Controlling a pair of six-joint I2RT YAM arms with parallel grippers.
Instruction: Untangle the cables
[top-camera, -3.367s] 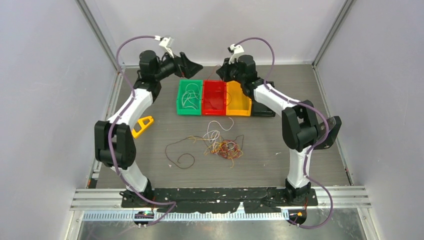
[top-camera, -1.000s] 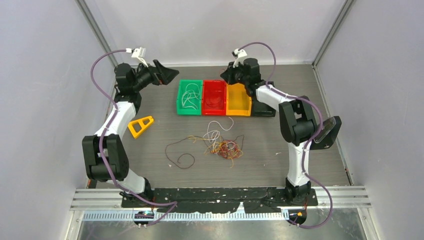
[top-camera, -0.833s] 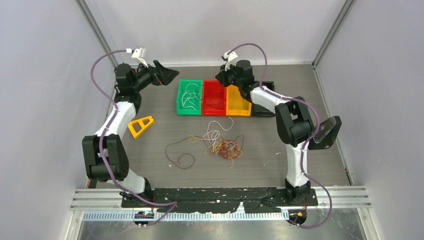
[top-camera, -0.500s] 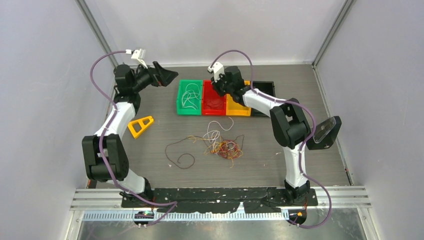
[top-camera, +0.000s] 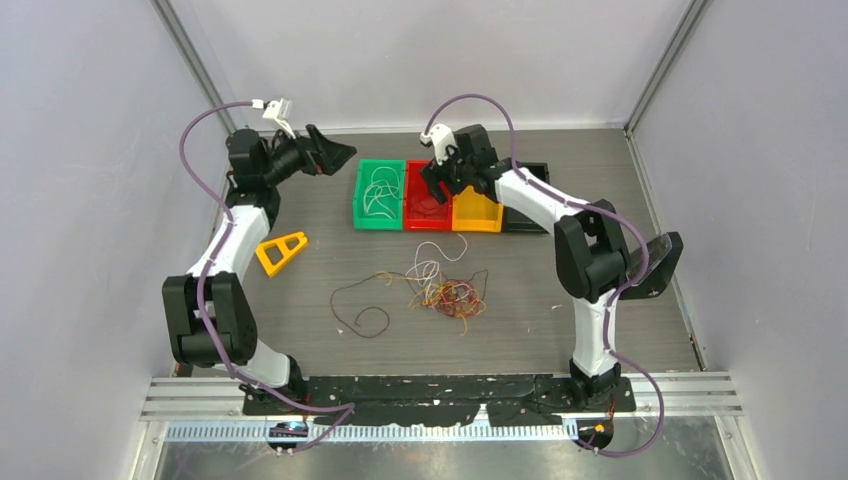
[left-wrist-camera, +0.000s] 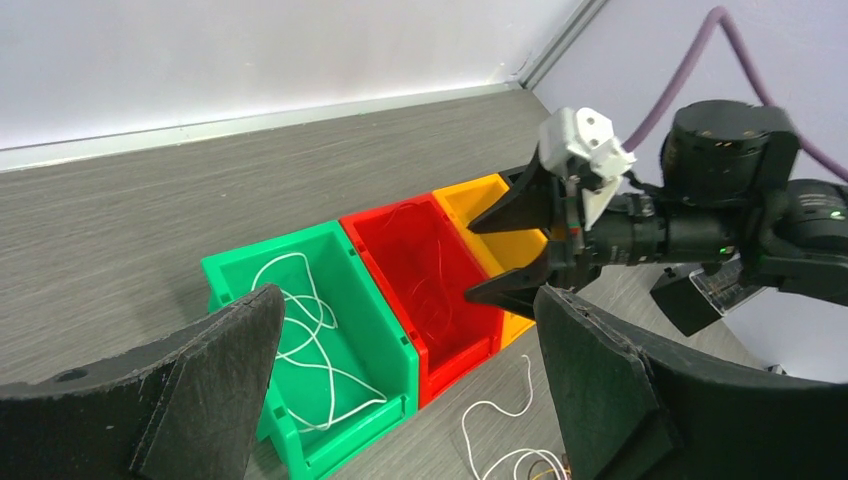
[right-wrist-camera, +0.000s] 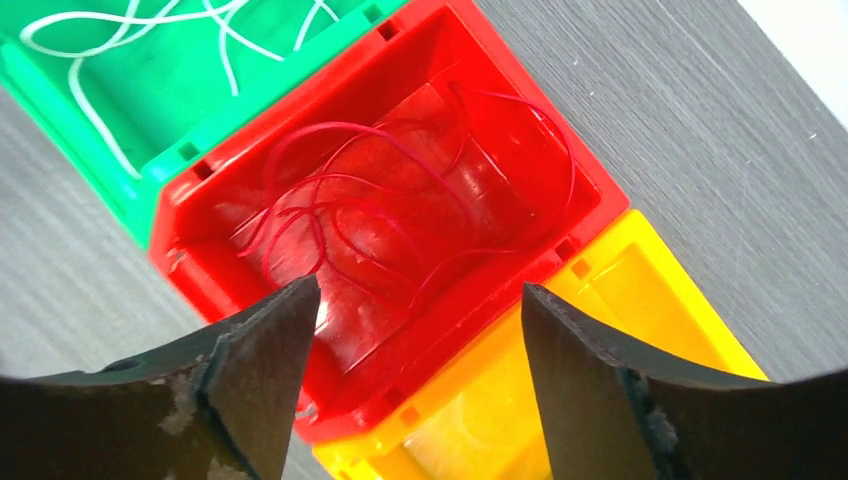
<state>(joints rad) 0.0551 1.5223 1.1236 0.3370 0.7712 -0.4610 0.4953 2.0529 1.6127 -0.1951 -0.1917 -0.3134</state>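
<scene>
A tangle of red, yellow and whitish cables (top-camera: 448, 295) lies mid-table, with a dark brown cable (top-camera: 362, 318) looping to its left. Loose red cables (right-wrist-camera: 380, 210) rest in the red bin (top-camera: 428, 200), and white cables (left-wrist-camera: 300, 330) in the green bin (top-camera: 379, 195). My right gripper (right-wrist-camera: 418, 288) hangs open just above the red bin's near corner with nothing between its fingers; it is over the red bin in the top view (top-camera: 437, 185). My left gripper (top-camera: 340, 160) stands open and empty in the air to the left of the green bin.
A yellow bin (top-camera: 478, 208) adjoins the red one, and a black bin (top-camera: 527, 215) sits to its right. A yellow triangular piece (top-camera: 281, 250) lies on the table at the left. Enclosure walls close in on three sides.
My right gripper has come down over the red bin, and its jaws have opened. The left arm has moved to the left.
</scene>
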